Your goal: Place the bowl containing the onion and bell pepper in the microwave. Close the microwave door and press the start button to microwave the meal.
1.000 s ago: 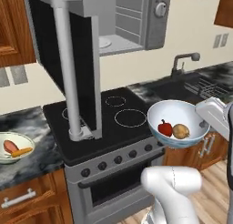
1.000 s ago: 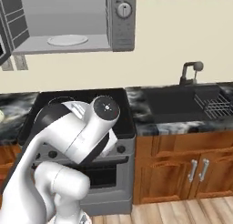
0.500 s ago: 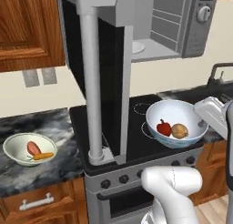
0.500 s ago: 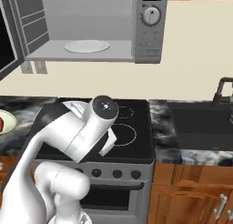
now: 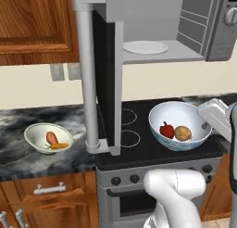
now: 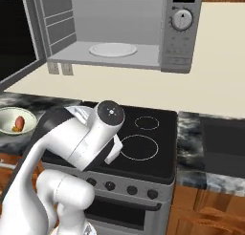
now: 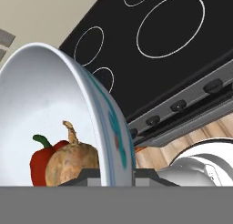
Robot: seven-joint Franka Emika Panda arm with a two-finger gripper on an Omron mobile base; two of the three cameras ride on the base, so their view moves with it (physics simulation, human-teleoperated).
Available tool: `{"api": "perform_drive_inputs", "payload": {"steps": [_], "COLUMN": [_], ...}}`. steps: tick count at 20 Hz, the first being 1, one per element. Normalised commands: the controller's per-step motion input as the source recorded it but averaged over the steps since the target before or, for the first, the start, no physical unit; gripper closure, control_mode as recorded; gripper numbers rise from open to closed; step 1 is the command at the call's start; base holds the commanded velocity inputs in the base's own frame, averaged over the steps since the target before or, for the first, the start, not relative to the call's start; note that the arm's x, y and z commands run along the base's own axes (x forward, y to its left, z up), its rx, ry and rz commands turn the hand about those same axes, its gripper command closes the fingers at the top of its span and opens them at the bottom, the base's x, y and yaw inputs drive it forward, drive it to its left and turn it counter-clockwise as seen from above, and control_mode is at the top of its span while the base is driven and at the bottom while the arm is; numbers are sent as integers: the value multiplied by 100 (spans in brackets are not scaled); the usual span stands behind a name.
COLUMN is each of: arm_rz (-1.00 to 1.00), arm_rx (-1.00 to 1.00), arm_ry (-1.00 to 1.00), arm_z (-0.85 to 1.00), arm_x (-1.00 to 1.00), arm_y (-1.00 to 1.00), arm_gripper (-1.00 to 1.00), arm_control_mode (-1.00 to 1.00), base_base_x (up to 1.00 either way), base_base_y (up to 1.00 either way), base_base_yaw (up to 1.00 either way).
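The big grey microwave (image 5: 185,32) hangs above the black stove (image 5: 139,139). Its microwave door (image 5: 102,79) stands wide open, and a white plate (image 5: 145,47) lies inside. The bowl (image 5: 179,125), white inside and light blue outside, is held up over the stove. In it sit 1 red bell pepper (image 5: 166,130) and 1 brown onion (image 5: 183,133), side by side. The fingers (image 7: 99,174) pinch the bowl's rim. A pale bowl (image 5: 48,137) with orange and red food sits on the counter (image 5: 28,153).

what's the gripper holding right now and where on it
The gripper holds the bowl by its rim, one finger on each side of the wall, with the onion and bell pepper inside.
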Motion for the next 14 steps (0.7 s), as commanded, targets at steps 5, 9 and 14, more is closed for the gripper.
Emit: {"api": "perform_drive_inputs", "payload": {"steps": [5, 9, 14], "arm_rz": [0, 0, 0], "arm_rx": [0, 0, 0], "arm_ry": [0, 0, 0], "arm_z": [0, 0, 0], "arm_x": [0, 0, 0], "arm_y": [0, 0, 0], "arm_gripper": [100, 100, 100], "arm_control_mode": [100, 100, 100], "base_base_x": [4, 5, 5], "base_base_y": [-14, -26, -39], "base_base_yaw": [33, 32, 27]}}
